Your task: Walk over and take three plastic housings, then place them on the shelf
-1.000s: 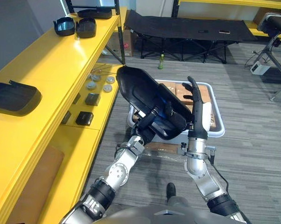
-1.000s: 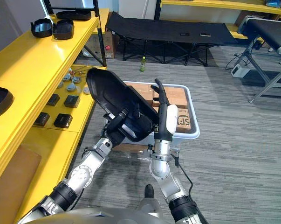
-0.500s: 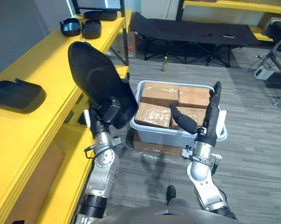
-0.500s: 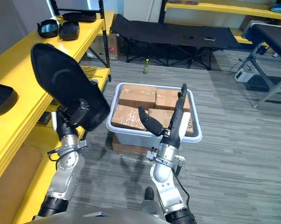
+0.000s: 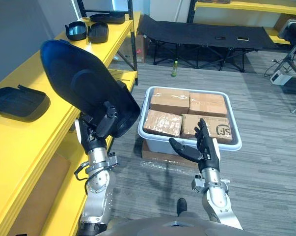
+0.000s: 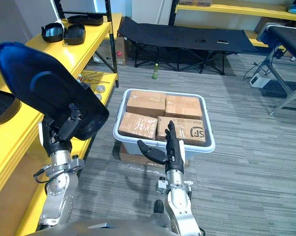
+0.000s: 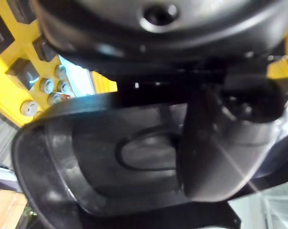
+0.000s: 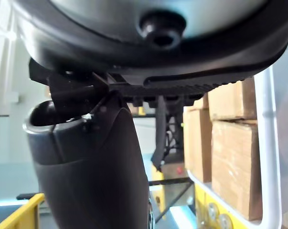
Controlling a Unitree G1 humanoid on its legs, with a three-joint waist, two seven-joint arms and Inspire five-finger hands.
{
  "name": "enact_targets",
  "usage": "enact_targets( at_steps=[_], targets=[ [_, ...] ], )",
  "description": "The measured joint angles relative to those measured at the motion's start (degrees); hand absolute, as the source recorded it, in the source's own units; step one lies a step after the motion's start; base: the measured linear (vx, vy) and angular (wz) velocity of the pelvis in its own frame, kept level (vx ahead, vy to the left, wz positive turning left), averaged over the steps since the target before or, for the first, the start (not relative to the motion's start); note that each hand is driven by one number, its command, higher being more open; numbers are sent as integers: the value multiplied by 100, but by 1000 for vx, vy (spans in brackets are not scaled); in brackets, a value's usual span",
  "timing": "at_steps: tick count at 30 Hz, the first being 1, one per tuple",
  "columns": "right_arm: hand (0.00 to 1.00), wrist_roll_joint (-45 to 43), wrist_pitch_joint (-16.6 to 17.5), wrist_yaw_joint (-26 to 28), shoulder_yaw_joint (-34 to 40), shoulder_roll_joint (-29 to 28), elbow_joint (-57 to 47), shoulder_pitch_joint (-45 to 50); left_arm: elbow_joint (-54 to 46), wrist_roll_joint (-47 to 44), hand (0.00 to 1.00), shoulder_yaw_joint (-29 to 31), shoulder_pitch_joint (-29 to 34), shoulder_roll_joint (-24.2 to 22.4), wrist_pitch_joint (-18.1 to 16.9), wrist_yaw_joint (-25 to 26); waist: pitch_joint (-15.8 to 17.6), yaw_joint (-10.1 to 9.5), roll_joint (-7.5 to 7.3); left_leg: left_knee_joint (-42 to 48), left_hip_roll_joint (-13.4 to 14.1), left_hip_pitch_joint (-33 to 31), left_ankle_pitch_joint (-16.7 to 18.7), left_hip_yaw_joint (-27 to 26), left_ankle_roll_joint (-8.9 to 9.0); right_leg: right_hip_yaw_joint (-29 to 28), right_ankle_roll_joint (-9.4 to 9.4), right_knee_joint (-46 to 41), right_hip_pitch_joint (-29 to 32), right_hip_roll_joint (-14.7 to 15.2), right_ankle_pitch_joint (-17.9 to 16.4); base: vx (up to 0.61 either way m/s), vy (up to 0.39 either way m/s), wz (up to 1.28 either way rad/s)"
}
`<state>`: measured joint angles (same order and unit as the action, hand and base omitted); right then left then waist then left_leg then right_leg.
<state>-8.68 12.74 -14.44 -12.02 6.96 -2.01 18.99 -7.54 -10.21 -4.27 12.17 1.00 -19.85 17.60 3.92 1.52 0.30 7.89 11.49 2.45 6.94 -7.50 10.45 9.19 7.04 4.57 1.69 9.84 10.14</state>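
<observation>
The plastic housing (image 5: 84, 88) has swung left from over the bin (image 5: 157, 146) to the yellow shelf (image 5: 25, 73), left hand (image 5: 101, 129) curled round its near edge; the right hand (image 5: 206, 150) has dropped, fingers spread and empty; setting it down looks next.

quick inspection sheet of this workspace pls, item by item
surface: yellow shelf, top level partly free
job's things: held housing raised beside the shelf; shelf housing lying on the top level; dark shells at its far end
clutter: small parts on the lower level
hands: left hand curled on the held housing; right hand open, holding nothing, before the tote
cables: a lead by the white box on the floor
surroundings: white tote of cardboard boxes; green bottle; black cot
</observation>
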Motion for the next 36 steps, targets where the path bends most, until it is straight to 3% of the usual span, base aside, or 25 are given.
enact_targets(
  at_steps=[4,9,14,18,24,28,31,33,35,36],
  targets=[
    [100,-400,41,340,148,-4,0,-18,-188,-167,0,76,241,45,-40,-554,-5,-39,22,2,-3,-6,6,76,-25,71,-6,28,-54,8,-19,-27,13,9],
    [100,-516,42,563,45,3,86,-373,-1118,-353,0,184,569,122,-37,-1031,-71,-197,130,-8,-16,-189,-54,441,-60,439,-38,30,-126,31,-128,-13,-8,33],
    [100,-447,38,656,-110,1,419,-910,-1631,-510,0,757,809,86,-48,-1286,-146,-548,254,-16,-41,-345,-153,958,-42,951,-14,30,-332,42,-157,11,-15,49],
    [100,-274,21,674,-249,-15,466,-1157,-1774,-846,0,1301,1170,-75,-62,-1521,-145,-872,243,-46,-129,-435,-216,1321,-54,1325,35,32,-474,107,-237,-2,9,48],
    [100,-81,4,776,-397,-87,477,-1345,-1775,-1324,0,1651,1371,-135,-170,-1852,-163,-1077,159,-112,-186,-513,-267,1489,-53,1487,23,31,-491,149,-324,2,28,18],
    [100,-103,4,1016,-404,-65,487,-1342,-1776,-1390,0,1638,1531,-263,-174,-1963,-146,-1060,175,37,-187,-517,-208,1464,-46,1460,26,-1,-520,142,-320,29,37,-5],
    [100,-123,5,1215,-395,31,529,-1329,-1773,-1383,0,1593,1579,-330,-174,-1947,-34,-1036,233,498,-189,-628,-24,1458,-175,1528,48,-3,-725,127,-344,18,44,17],
    [100,-125,6,1291,-350,25,531,-1275,-1773,-1357,0,1537,1417,-290,-173,-1962,95,-865,234,802,-201,-990,-101,1272,-291,2060,55,-4,-926,160,-439,-51,18,99],
    [100,-122,7,1329,-297,0,530,-1202,-1769,-1335,0,1491,1238,-261,-172,-2071,245,-838,179,712,-203,-1029,-279,849,-510,2467,122,-4,-1108,244,-515,-36,16,117],
    [100,-96,8,1381,-283,9,530,-1140,-1770,-1333,0,1441,1237,-261,-179,-2080,260,-904,181,506,-221,-998,-396,818,-441,2581,152,-3,-1144,276,-538,-26,13,85]
  ],
)
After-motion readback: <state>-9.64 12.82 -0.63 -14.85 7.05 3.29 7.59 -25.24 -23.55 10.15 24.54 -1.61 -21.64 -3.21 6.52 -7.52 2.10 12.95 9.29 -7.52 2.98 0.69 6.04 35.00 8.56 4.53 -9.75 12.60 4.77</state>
